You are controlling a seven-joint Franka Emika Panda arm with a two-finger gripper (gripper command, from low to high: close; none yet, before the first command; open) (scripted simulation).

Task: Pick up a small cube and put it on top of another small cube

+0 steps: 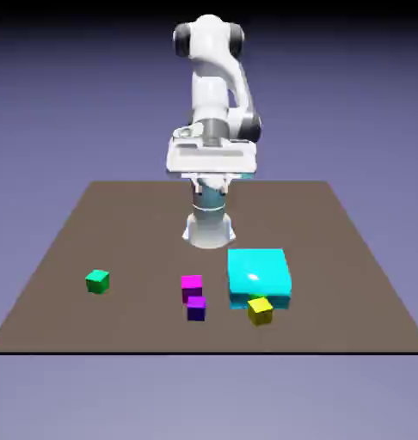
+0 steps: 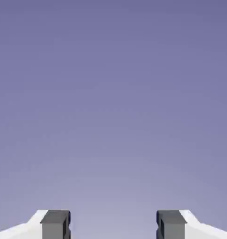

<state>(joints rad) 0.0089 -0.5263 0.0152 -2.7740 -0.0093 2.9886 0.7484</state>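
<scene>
The small yellow cube (image 1: pixel 261 310) sits on the brown table near its front edge, against the front of a large cyan block (image 1: pixel 259 277). Other small cubes lie to the exterior view's left: a purple cube (image 1: pixel 196 308), a magenta cube (image 1: pixel 192 284) right behind it, and a green cube (image 1: pixel 97 281) further left. My gripper (image 1: pixel 211 180) hangs high over the back of the table, well away from all of them. In the hand view the gripper (image 2: pixel 113 225) is open, its grey fingertips (image 2: pixel 55 224) wide apart with only the backdrop between them. No cube shows there.
The brown table (image 1: pixel 118 223) ends in a front edge just below the yellow and purple cubes. The robot's base (image 1: pixel 209 228) stands behind the cyan block and the magenta cube.
</scene>
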